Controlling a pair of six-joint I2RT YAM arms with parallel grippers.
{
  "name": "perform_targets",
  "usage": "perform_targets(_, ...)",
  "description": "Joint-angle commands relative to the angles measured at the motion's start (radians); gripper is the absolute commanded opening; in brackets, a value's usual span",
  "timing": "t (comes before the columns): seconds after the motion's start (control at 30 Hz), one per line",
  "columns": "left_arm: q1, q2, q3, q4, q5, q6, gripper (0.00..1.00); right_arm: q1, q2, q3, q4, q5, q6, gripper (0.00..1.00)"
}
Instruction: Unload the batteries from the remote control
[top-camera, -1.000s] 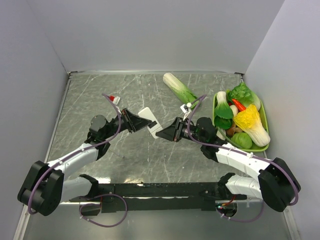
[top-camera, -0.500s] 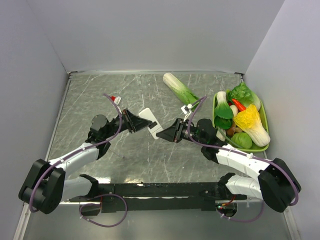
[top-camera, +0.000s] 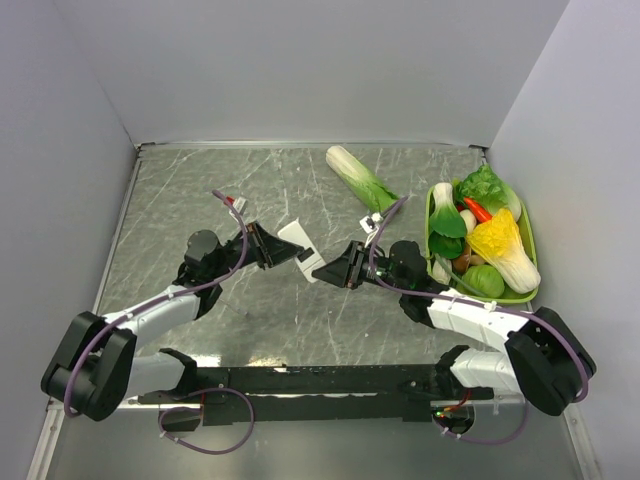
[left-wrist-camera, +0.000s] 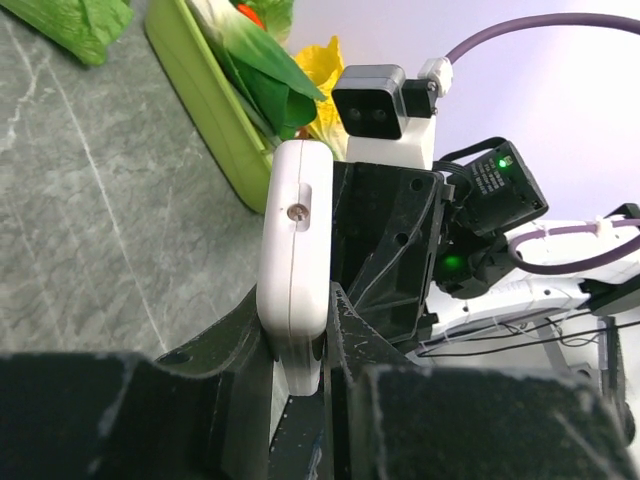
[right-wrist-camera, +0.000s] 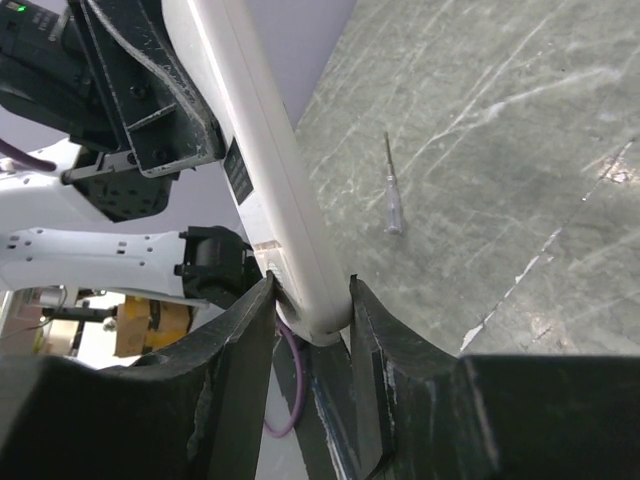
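The small flat white plastic remote control (top-camera: 298, 240) is up off the grey marbled table (top-camera: 190, 190), held over the middle of it between the two arms. The left claw (top-camera: 278, 248) has it by the middle of one long side. In the left wrist view its black fingers (left-wrist-camera: 235, 335) press in from either side of the slab, gripping it edge-on, and a narrow recess with a tiny round dot runs along the upper edge.

The right claw (top-camera: 322, 270) meets the remote from the opposite side. In its own wrist view the rounded end of the white slab sits snug between the two black fingers (right-wrist-camera: 240, 340), both of them lying against it – closed on the remote as far as I can see. A small dark label shows on the slab's side, and the left claw's black body sits just behind it.

On the table beyond the remote lies a thin little tool with a clear handle and a metal tip (right-wrist-camera: 392, 205), touching nothing. Further back a long white-and-green cabbage (top-camera: 358, 178) lies loose on the marble. Off to the right stands a light green plastic tray (left-wrist-camera: 215, 120), heaped with toy vegetables – a yellow-and-white cabbage (top-camera: 505, 250), leafy greens (top-camera: 487, 185) and a red chili pepper (top-camera: 477, 210) among them.
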Motion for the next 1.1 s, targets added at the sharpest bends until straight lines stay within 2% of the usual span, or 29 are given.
perform_targets(0.0, 0.035, -0.008, 0.017, -0.029, -0.118, 0.094, 0.01, -0.015, 0.012, -0.015, -0.066, 0.081, -0.053, 0.33)
perform_targets(0.17, 0.035, 0.000, 0.017, -0.022, -0.114, 0.090, 0.01, -0.015, 0.044, -0.013, -0.037, 0.061, -0.036, 0.29)
perform_targets(0.33, 0.041, 0.015, 0.017, 0.003, -0.091, 0.050, 0.01, -0.017, 0.055, -0.033, -0.005, 0.052, -0.024, 0.30)
perform_targets(0.63, 0.061, 0.040, 0.054, -0.189, -0.190, 0.107, 0.01, -0.026, 0.051, -0.022, -0.081, 0.119, -0.059, 0.28)
perform_targets(0.77, 0.062, 0.067, 0.065, -0.267, -0.236, 0.131, 0.01, -0.030, 0.090, 0.031, -0.228, 0.191, -0.096, 0.28)
perform_targets(0.9, 0.068, 0.115, 0.072, -0.292, -0.235, 0.127, 0.01, -0.029, 0.129, 0.076, -0.336, 0.266, -0.131, 0.33)
perform_targets(1.07, 0.073, 0.209, 0.109, -0.354, -0.241, 0.133, 0.01, -0.027, 0.097, 0.076, -0.342, 0.274, -0.166, 0.44)
